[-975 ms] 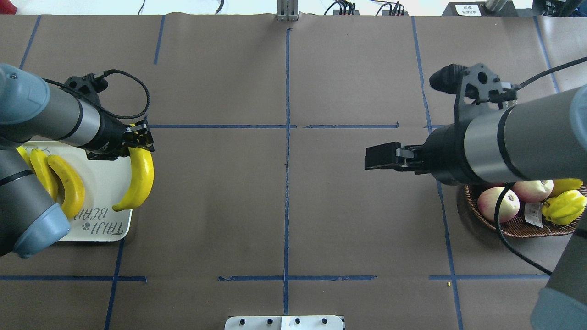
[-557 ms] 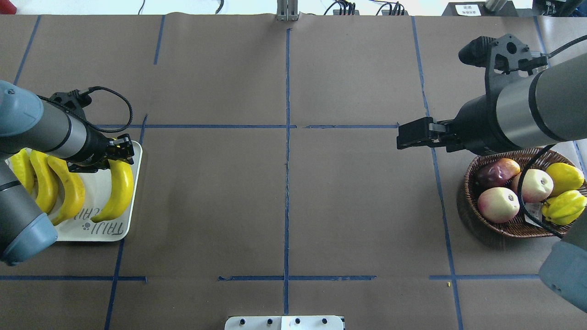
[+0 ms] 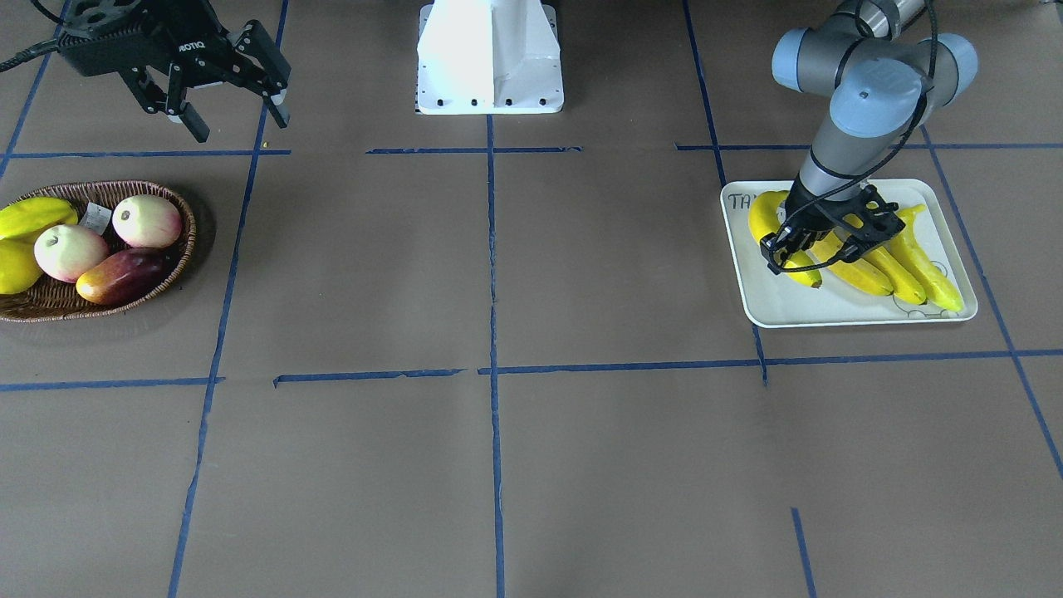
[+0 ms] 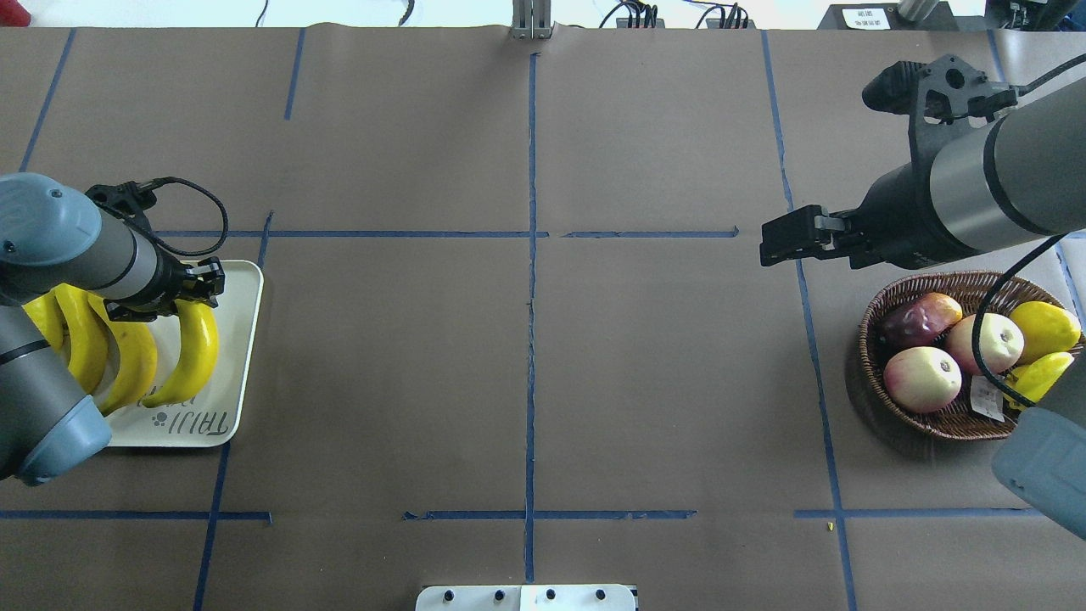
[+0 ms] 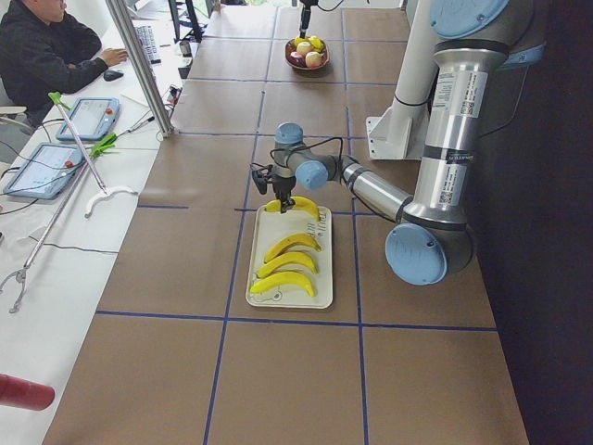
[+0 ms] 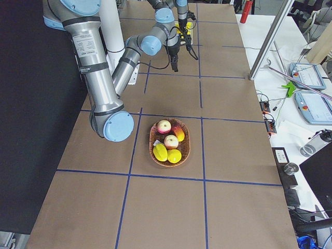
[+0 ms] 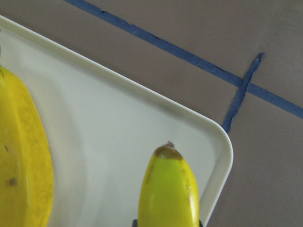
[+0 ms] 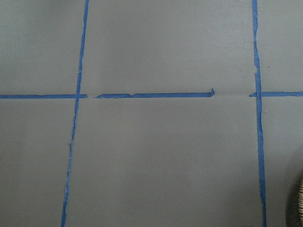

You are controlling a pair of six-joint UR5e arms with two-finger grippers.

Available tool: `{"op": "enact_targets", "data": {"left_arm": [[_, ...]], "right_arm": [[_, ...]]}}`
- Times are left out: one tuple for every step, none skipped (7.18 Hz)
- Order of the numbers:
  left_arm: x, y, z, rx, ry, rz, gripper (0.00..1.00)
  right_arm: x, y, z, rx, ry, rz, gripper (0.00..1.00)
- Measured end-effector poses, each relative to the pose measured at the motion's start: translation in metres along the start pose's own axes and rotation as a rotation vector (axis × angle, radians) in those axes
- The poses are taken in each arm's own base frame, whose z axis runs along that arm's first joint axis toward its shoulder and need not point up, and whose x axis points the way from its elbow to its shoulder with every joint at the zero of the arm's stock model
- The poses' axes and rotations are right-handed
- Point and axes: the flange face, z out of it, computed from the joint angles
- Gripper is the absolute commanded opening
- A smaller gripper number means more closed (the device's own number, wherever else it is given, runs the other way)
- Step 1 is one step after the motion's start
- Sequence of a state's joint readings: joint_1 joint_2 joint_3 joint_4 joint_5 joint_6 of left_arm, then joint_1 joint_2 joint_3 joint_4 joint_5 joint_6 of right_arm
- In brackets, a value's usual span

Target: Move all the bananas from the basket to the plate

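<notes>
The white plate lies at the table's left end and also shows in the front-facing view. Three bananas lie side by side on it. My left gripper is shut on the middle of a fourth banana, which hangs low over the plate's right part. Its greenish tip shows in the left wrist view above the plate. My right gripper is open and empty, up in the air just beyond the wicker basket. No banana shows in the basket.
The basket holds two pale apples, a dark red mango, a yellow lemon and another yellow fruit partly hidden by my right arm. The white robot base stands at mid-table. An operator sits at a side desk.
My left gripper has carried the banana left and down, from over the plate's right edge to low over the plate. My right arm has drawn back to the right, uncovering the basket.
</notes>
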State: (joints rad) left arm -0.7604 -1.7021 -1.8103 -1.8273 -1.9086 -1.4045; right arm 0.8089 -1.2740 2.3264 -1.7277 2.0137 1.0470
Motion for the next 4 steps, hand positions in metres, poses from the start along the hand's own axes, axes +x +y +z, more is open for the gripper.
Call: {"op": "enact_targets", "data": {"left_arm": [[0.0, -0.001, -0.002, 0.004, 0.003, 0.036, 1.0], [-0.004, -0.004, -0.009, 0.009, 0.011, 0.068, 1.0], [-0.014, -0.008, -0.025, 0.021, 0.022, 0.12, 1.0], [-0.028, -0.019, -0.049, 0.026, 0.027, 0.174, 1.0]], "right_arm": [[0.006, -0.004, -0.001, 0.003, 0.008, -0.005, 1.0], [0.022, -0.01, -0.001, -0.001, 0.029, -0.028, 1.0], [0.054, -0.024, 0.0, -0.015, 0.064, -0.07, 1.0], [0.097, -0.045, -0.001, -0.042, 0.091, -0.116, 1.0]]}}
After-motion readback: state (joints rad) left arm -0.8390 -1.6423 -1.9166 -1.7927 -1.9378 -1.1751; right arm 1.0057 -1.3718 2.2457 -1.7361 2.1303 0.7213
